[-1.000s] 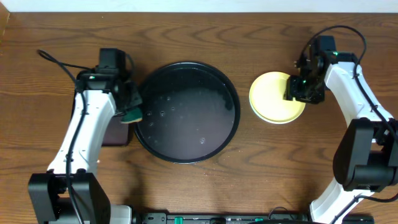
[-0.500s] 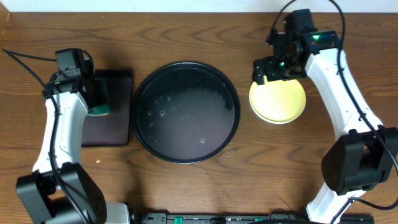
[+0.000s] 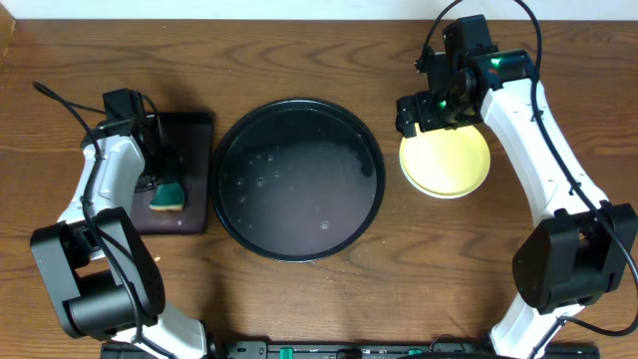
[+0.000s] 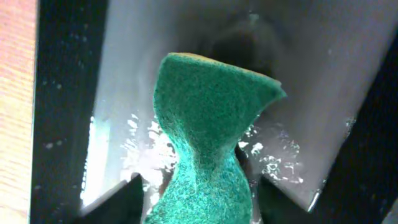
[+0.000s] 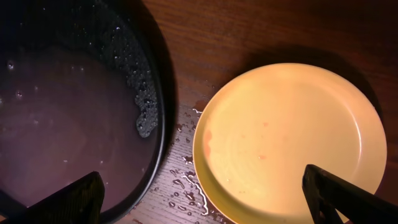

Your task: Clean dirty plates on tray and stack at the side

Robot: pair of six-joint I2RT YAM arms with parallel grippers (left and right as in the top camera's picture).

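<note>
The round black tray (image 3: 299, 189) lies mid-table, wet and bare of plates; its right rim (image 5: 158, 112) shows in the right wrist view. To its right, on the wood, rests a pale yellow plate (image 3: 446, 160) (image 5: 292, 143) with faint reddish specks. My right gripper (image 3: 427, 112) (image 5: 211, 205) hovers open above the plate's back-left edge, its fingers wide apart and holding nothing. My left gripper (image 3: 161, 172) (image 4: 202, 208) is open over the small rectangular tray, straddling a green sponge (image 3: 166, 195) (image 4: 208, 124). A narrow gap shows on each side of the sponge.
The small black rectangular tray (image 3: 194, 140) (image 4: 311, 81), wet inside, sits left of the round tray. Water drops (image 5: 186, 180) lie on the wood between the round tray and the plate. Bare wooden table (image 3: 329, 50) runs along the back.
My left arm swung from the round tray's left rim to the rectangular tray and opened, letting the sponge go there. My right gripper opened wide and drew back off the yellow plate.
</note>
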